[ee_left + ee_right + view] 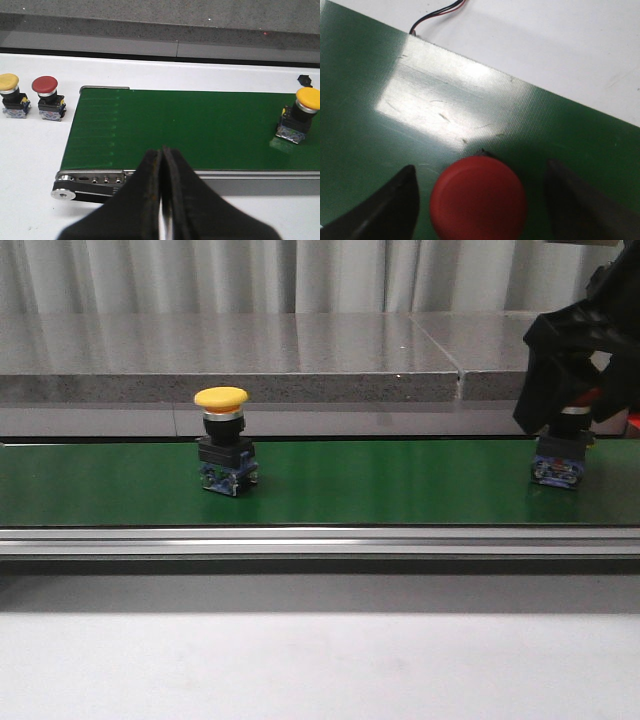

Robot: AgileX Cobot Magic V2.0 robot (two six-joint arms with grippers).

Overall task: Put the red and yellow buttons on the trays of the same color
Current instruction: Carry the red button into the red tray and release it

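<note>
A red button (478,200) stands on the green belt (380,125), between the spread fingers of my open right gripper (480,167); neither finger touches its cap. In the front view the right gripper (572,380) hangs over this button's black and blue base (558,462) at the belt's right end. A yellow button (222,440) stands upright on the belt left of centre, and the left wrist view also shows this yellow button (299,114). My left gripper (162,165) is shut on nothing, above the belt's near rail. The trays are out of view but for a bit of the red one at the front view's right edge.
Off the belt's end, on the white table, stand another yellow button (11,94) and another red button (48,97). A grey stone ledge (300,360) runs behind the belt. A metal rail (300,540) borders its front. A cable (437,15) lies beyond the belt's edge.
</note>
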